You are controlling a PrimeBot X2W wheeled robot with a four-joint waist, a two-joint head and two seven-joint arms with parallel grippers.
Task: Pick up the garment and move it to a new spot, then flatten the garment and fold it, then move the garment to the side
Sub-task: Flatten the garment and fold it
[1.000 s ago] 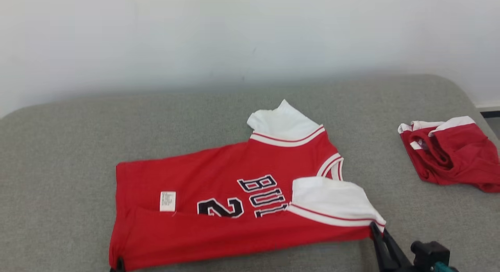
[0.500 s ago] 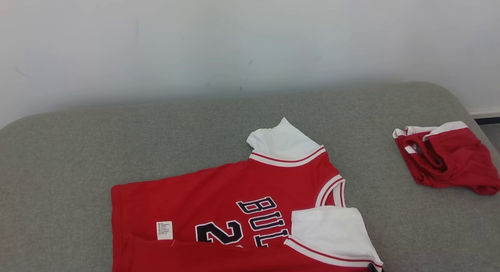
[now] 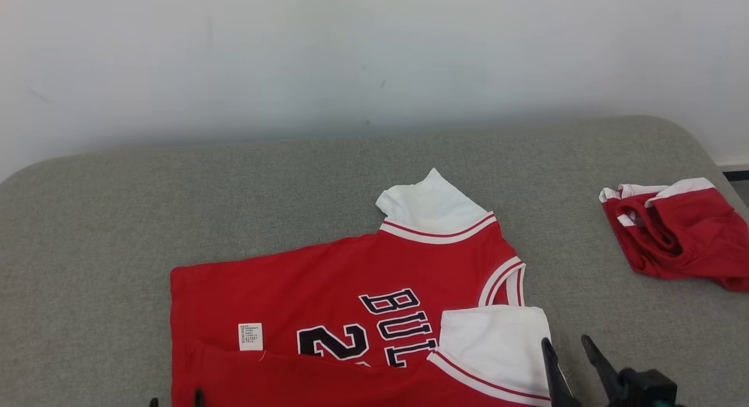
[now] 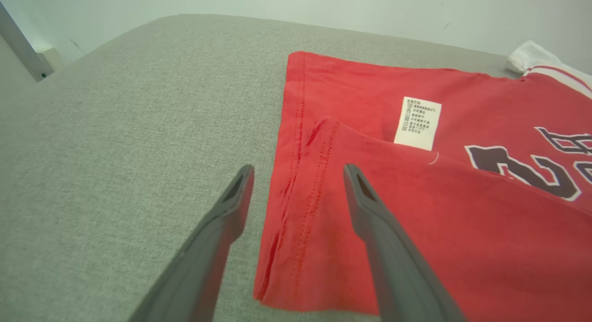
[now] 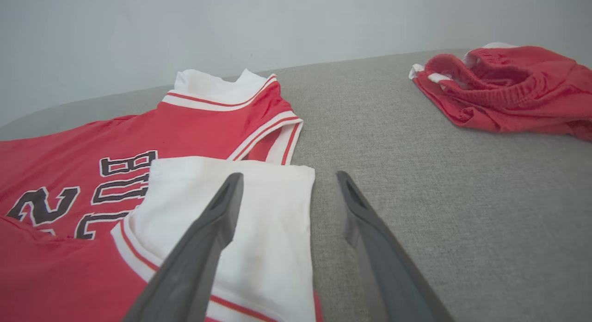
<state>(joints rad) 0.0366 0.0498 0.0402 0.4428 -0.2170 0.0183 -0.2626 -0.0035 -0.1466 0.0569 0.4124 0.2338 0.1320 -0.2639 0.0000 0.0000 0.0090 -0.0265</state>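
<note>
So: left gripper point(image 4: 298, 169) is spread wide and holds nothing. It straddles the hem corner of the jersey point(image 4: 462, 229), with one finger over the grey cushion point(image 4: 115, 127) and the other over the turned-in flap. Right gripper point(image 5: 289, 176) is also spread and empty, with one finger over the near white sleeve point(image 5: 259, 229) and the other over bare cushion just beside it. I can't tell if the tips touch the cloth.

The jersey lies flat near the cushion's front edge. Its near long side is already folded over the print, and the care label point(image 4: 417, 123) sits at the flap's edge. A pair of red shorts point(image 3: 679, 231) lies well apart on the right.

My read is that the first lengthwise fold is down and the far side is next. To do it well:
- pinch the far hem corner and the far sleeve point(image 3: 430, 205) together
- lift low and keep both hands level
- lay the crease parallel to the first one
- don't drag the near flap open

Orientation: the long axis runs left-right across the head view, with the collar toward the robot's right and the hem toward its left. The far sleeve points at the wall.
</note>
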